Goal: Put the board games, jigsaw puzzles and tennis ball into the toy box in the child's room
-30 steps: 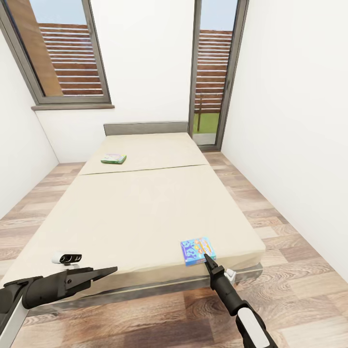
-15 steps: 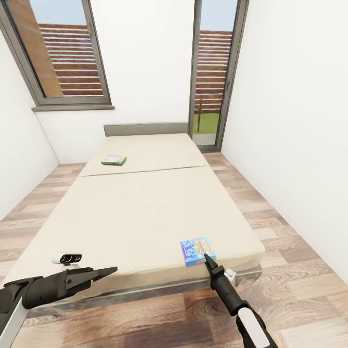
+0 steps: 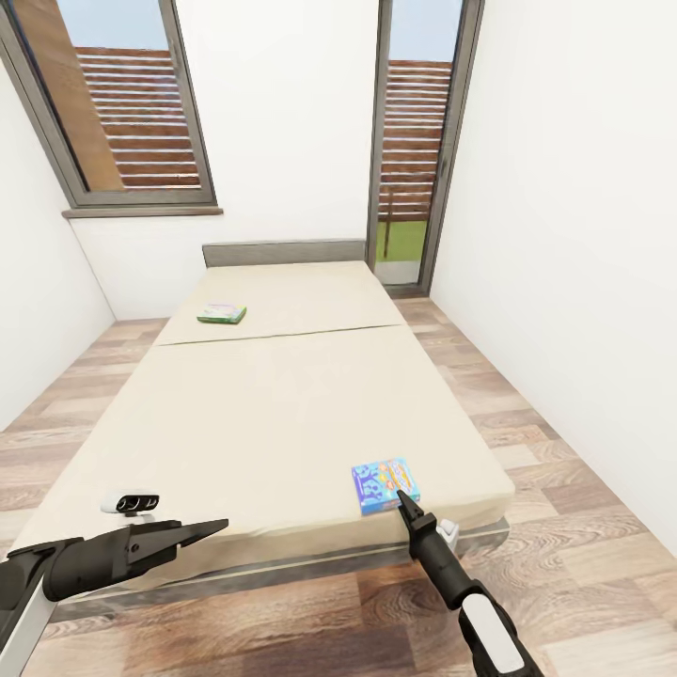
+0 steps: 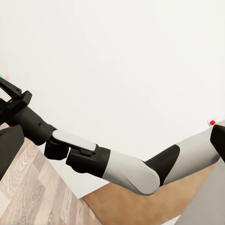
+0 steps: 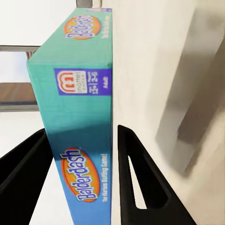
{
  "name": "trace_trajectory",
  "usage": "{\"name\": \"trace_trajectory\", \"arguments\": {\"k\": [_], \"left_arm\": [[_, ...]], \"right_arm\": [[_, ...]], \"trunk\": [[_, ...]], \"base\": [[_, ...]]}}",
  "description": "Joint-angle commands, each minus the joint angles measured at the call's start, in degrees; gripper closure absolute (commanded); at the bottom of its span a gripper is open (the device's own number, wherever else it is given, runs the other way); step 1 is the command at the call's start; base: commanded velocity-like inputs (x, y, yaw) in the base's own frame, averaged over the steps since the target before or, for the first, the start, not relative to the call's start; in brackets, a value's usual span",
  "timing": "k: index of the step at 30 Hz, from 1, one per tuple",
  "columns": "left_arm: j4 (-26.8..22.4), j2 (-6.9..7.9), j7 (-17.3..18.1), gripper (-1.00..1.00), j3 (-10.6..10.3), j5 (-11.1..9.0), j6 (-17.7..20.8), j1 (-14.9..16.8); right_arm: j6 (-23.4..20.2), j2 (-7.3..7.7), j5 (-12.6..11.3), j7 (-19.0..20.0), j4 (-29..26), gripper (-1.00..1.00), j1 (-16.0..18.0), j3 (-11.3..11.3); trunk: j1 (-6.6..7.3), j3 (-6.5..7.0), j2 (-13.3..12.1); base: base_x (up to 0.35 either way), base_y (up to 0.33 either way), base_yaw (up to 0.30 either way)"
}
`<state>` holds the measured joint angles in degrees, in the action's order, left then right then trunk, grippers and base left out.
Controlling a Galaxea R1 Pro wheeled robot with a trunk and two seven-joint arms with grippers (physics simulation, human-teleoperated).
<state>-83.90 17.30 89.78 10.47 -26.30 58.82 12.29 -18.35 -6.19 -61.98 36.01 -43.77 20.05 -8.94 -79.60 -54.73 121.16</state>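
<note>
A blue board game point(image 3: 384, 484) lies flat at the near right corner of the beige bed point(image 3: 273, 404). My right gripper point(image 3: 402, 498) is at its near edge. In the right wrist view this teal "Balderdash" box point(image 5: 79, 117) stands between the two black fingers point(image 5: 136, 178), with a thin gap on the mattress side, so the gripper is open around it. A green-edged board game point(image 3: 222, 313) lies far up the bed on the left. My left gripper point(image 3: 212, 527) hangs open and empty over the bed's near left edge. The toy box, table, puzzles and ball are out of view.
Wood-plank floor point(image 3: 564, 527) runs along both sides of the bed. White walls stand close on the left and right. A grey headboard point(image 3: 282, 251) and tall dark-framed windows point(image 3: 418, 141) close the far end. My right arm point(image 4: 108, 164) crosses the left wrist view.
The right gripper and the blue box have shifted very slightly up the picture. The left arm has not moved.
</note>
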Motion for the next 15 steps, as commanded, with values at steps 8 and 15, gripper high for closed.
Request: {"name": "trace_trajectory", "arguments": {"k": [8,15], "left_arm": [[0.04,0.02,0.22,-1.00,-0.01,0.03,0.60,0.02],[0.05,0.02,0.22,-1.00,-0.01,0.02,0.60,0.04]], "right_arm": [[-0.68,-0.09,-0.42,0.13,0.00,1.00,0.32,-0.20],[-0.72,-0.12,-0.29,0.11,-0.14,1.00,0.35,-0.15]], "trunk": [[0.45,0.31,-0.78],[1.99,1.57,-3.59]], "base": [[0.000,0.000,0.000],[0.000,0.000,0.000]]}}
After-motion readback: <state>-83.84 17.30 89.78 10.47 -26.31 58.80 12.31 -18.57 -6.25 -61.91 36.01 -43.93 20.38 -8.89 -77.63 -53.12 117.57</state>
